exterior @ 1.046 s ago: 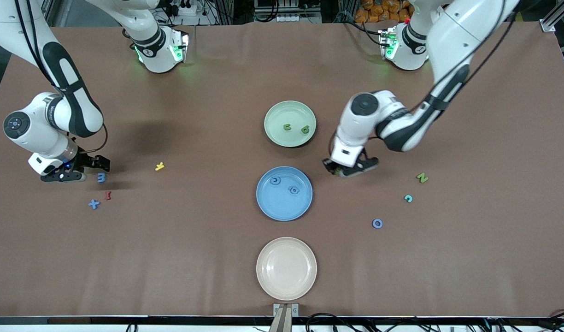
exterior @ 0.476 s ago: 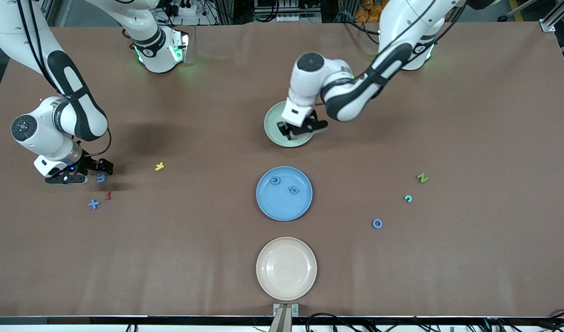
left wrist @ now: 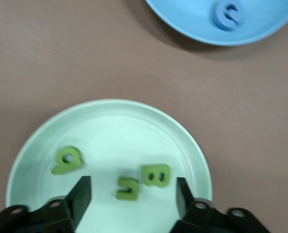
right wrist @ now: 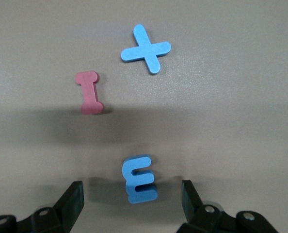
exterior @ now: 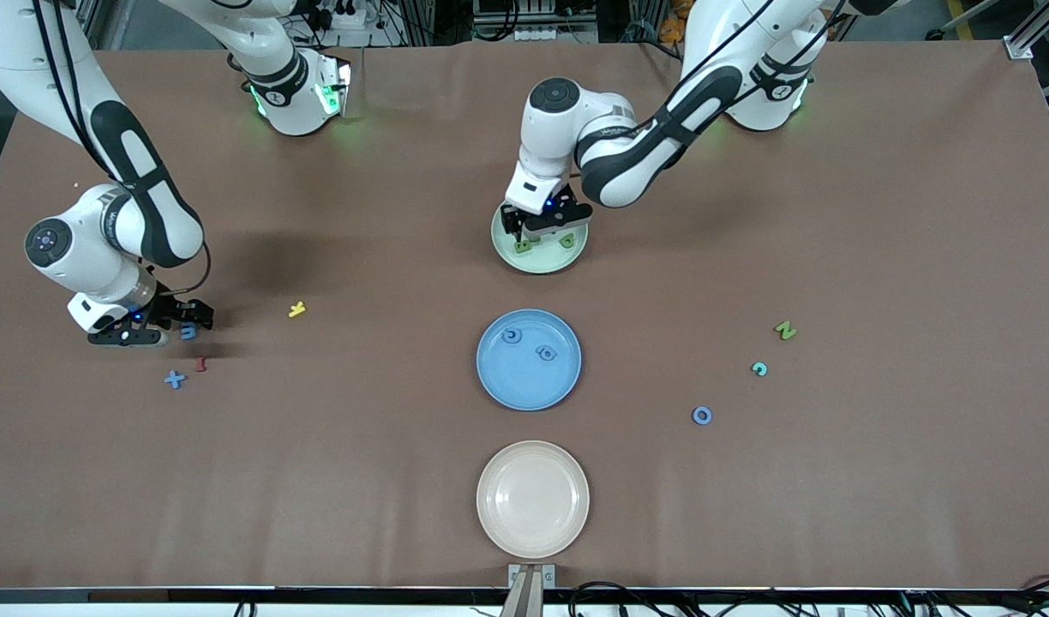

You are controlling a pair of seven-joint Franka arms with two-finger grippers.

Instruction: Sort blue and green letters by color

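Observation:
My left gripper (exterior: 543, 230) (left wrist: 132, 196) hangs open just above the pale green plate (exterior: 542, 262) (left wrist: 110, 131). Three green letters lie loose in the plate: a B (left wrist: 156, 175), a small u-shaped piece (left wrist: 128, 188) and a 9 (left wrist: 66, 160). My right gripper (exterior: 177, 324) (right wrist: 134, 199) is low at the right arm's end of the table, open, its fingers either side of a blue E (exterior: 188, 330) (right wrist: 139, 178) without touching it. The blue plate (exterior: 524, 387) (left wrist: 192, 24) holds two blue letters (exterior: 512, 336) (exterior: 546, 352).
Beside the E lie a blue X (exterior: 175, 379) (right wrist: 145, 48), a dark red I (exterior: 200, 363) (right wrist: 89, 92) and a yellow letter (exterior: 297, 309). Toward the left arm's end lie a green N (exterior: 785, 330), a teal c (exterior: 759, 368) and a blue O (exterior: 702, 416). A beige plate (exterior: 533, 499) sits nearest the camera.
My left arm swung from beside the blue plate to over the green plate and opened; the green B now lies in the plate. My right gripper edged closer around the E.

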